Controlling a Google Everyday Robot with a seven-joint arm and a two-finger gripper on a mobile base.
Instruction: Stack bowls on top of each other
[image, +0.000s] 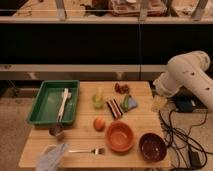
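Here, bowls (120, 136) (152, 146) empty; gripper (159, 102) beside table (82, 131).

Robot lab: arm (192, 75) with floor cables (176, 131), jaws beside table (80, 134) edge.

white arm (187, 75) folded at the right, its end effector (159, 102) hanging down below the wrist

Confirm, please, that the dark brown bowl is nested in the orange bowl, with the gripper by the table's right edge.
No: the camera view shows the dark brown bowl beside the orange bowl, not in it; the gripper is by the right edge of the table.
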